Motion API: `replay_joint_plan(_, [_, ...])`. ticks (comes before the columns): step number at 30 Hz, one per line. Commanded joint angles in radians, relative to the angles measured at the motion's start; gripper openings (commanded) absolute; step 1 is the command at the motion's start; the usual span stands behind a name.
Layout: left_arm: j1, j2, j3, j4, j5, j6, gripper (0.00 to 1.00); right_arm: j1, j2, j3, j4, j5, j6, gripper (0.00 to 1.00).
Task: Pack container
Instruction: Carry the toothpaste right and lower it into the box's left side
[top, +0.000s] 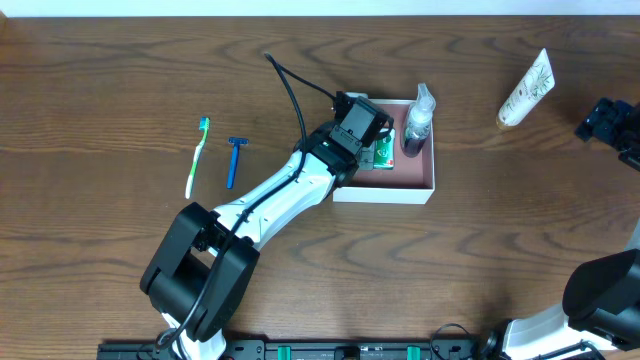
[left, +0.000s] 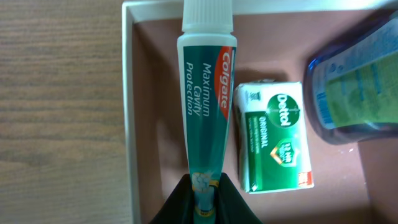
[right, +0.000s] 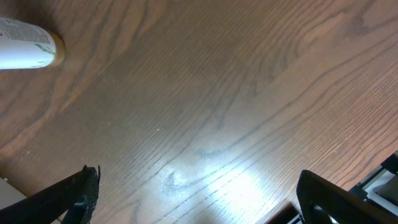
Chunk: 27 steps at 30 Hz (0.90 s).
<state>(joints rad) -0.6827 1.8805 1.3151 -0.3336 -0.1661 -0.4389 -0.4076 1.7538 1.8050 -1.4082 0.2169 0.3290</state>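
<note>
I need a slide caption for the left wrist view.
Left gripper holds a Colgate tube over the container, beside a Dettol soap.

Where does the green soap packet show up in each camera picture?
Overhead: soap packet inside the container, left of centre.
Left wrist: right of centre, beside the toothpaste held by the left pincer.
Right wrist: not in it.
Shared landmark: the bottle next to it.

The toothpaste tube (left: 207, 106) reads "Colgate Maximum Cavity Protection"; the green soap pack (left: 273, 138) reads "Dettol Original".
</note>
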Motion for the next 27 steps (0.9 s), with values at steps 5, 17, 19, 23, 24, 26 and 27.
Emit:
replay_joint_plan(5, [0.003,0.009,0.016,-0.032,-0.029,-0.012,0.17,-0.005,0.0,-0.002,0.002,0.003,0.014,0.99])
replay_joint_plan(17, [0.003,0.008,0.016,-0.031,-0.026,-0.011,0.17,-0.005,0.0,-0.002,0.002,0.003,0.014,0.99])
replay_joint_plan(19, [0.003,0.008,0.019,-0.031,-0.026,0.0,0.22,-0.005,0.0,-0.002,0.002,0.003,0.014,0.99])
replay_joint_plan(23, [0.003,-0.008,0.077,-0.08,-0.026,0.027,0.26,-0.005,0.0,-0.002,0.002,0.003,0.014,0.99])
replay_joint_plan(24, [0.003,-0.017,0.103,-0.106,-0.026,0.027,0.26,-0.005,0.0,-0.002,0.002,0.003,0.014,0.99])
replay_joint_plan(26, [0.003,-0.04,0.16,-0.163,-0.026,0.027,0.27,-0.005,0.0,-0.002,0.002,0.003,0.014,0.99])
replay_joint_plan(27, [0.003,-0.056,0.188,-0.19,-0.026,0.035,0.29,-0.005,0.0,-0.002,0.002,0.003,0.014,0.99])
